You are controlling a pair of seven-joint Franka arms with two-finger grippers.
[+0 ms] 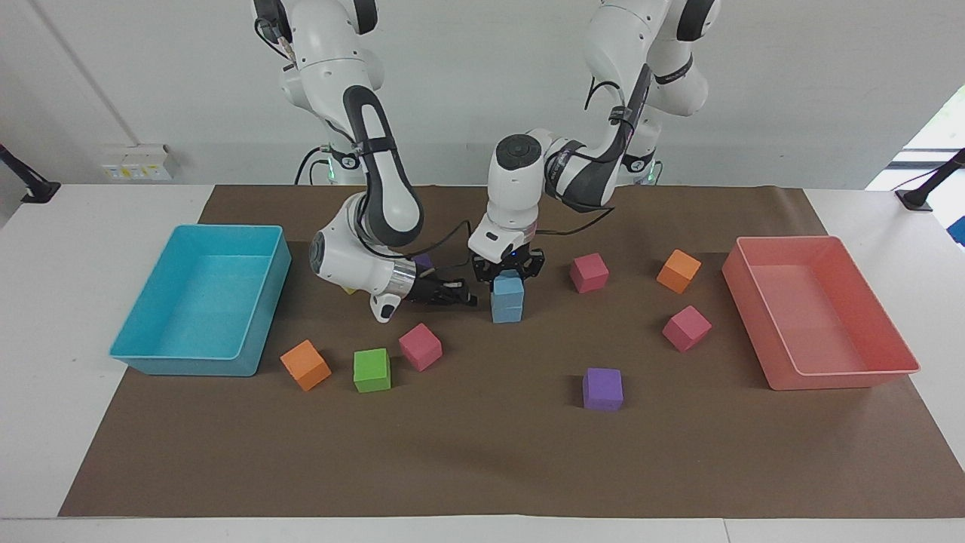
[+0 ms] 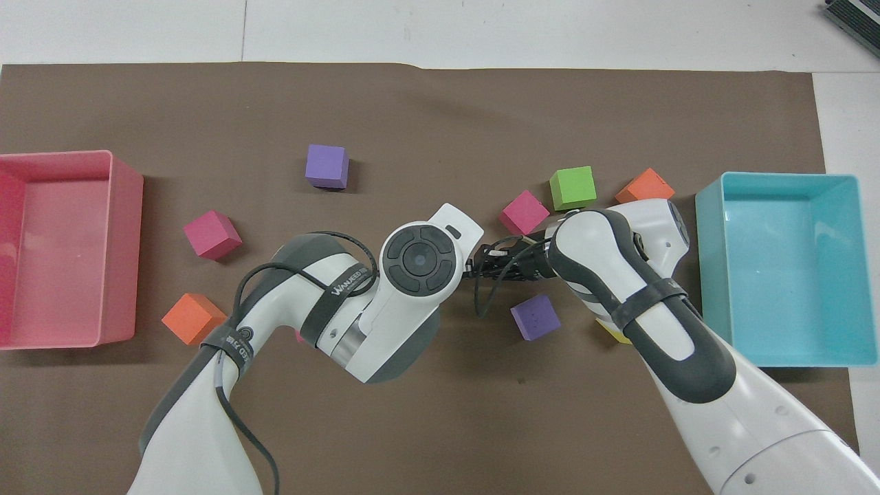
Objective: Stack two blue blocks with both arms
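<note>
Grippers first: the left gripper (image 1: 507,273) points straight down at frame centre in the facing view, its fingers closed on the upper blue block (image 1: 509,287), which sits on the lower blue block (image 1: 507,310). The right gripper (image 1: 454,295) slants down just beside the stack, fingertips pressed together, holding nothing. In the overhead view the left arm's wrist hides the stack.

Counts: two blue blocks, three pink blocks (image 1: 420,346) (image 1: 589,272) (image 1: 686,328), two orange (image 1: 305,364) (image 1: 678,271), two purple (image 1: 602,388) (image 2: 535,317), one green (image 1: 372,369), plus a yellow corner (image 2: 615,335) peeping from under the right arm in the overhead view. Two bins: turquoise (image 1: 143,311) at mid-left of the facing view, pink (image 1: 850,376) at mid-right.

The blocks are matte cubes with crisp edges; the bins are smooth shallow rectangles with rounded corners. A brown paper mat (image 1: 482,467) covers the white table (image 1: 45,362).

The mat's lower strip in the facing view lies bare, as does its upper band in the overhead view. The nearest loose cube to the stack is a pink one, lower left of it.
</note>
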